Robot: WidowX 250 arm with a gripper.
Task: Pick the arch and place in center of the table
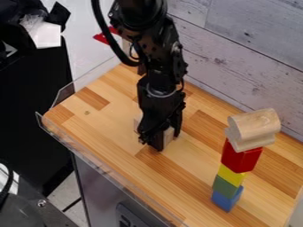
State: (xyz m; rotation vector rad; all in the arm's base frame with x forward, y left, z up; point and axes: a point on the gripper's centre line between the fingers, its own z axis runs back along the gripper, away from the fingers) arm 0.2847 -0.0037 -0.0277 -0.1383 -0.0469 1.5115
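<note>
Showing at the claw (166, 140), the pale block (170, 134) (likely the arch) seems to run ten to four o'clock; whether it's pinched, I cannot tell.

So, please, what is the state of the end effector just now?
End effector: down at a pale wooden block on the table; whether it is open or closed on it cannot be told.

Hangs in from the top edge on a black jointed arm (145, 42), bows a black cable (109, 37) out alongside, drops nearly upright through the wrist (160, 91), points black jaws down low over the bench (112, 126)
</note>
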